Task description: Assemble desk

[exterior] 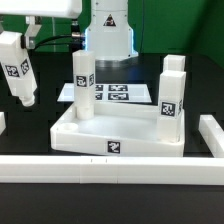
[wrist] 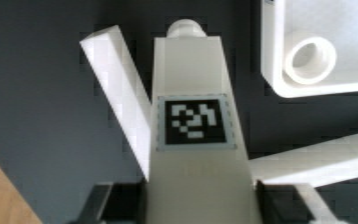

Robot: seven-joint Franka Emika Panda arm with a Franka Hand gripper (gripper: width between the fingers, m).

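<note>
Black table (exterior: 30, 195): matte and bare in wide patches below the claw (wrist: 194, 203) and along the near edge.

Desk top (exterior: 115, 135): a white plastic tray with a raised rim. Lies flat, lower than the claw and well apart from it, toward the exterior view's right. Appears in the wrist view as one corner only (wrist: 318, 55), beyond the claw's tip, with a round socket sunk in it. That socket also shows from outside.

Rails: long white bars, one (exterior: 110, 167) along the tray's near side, another (exterior: 212, 135) past its far side from the claw. Fence the tray on these sides, not behind; open air above.

Marker board (exterior: 115, 93): thin, flat, tagged, behind the tray.

Standing legs: three white square posts, upright inside the tray. Nearer post (exterior: 83, 85) at the corner closest to the claw, farther two (exterior: 171, 95) on the opposite side. All out of the wrist view.

Held leg (exterior: 15, 70) (wrist: 197, 110): white, square-sectioned, smooth, rounded at the far tip. Hangs tilted in the air, clear of the tray. Gripped at a moderate width between the dark fingers (wrist: 114, 203), one on each side. Carries a black-and-white tag on the face toward the wrist camera.

White slat (wrist: 114, 90): just beside the held leg in the wrist view; leg or rail, cannot tell.
</note>
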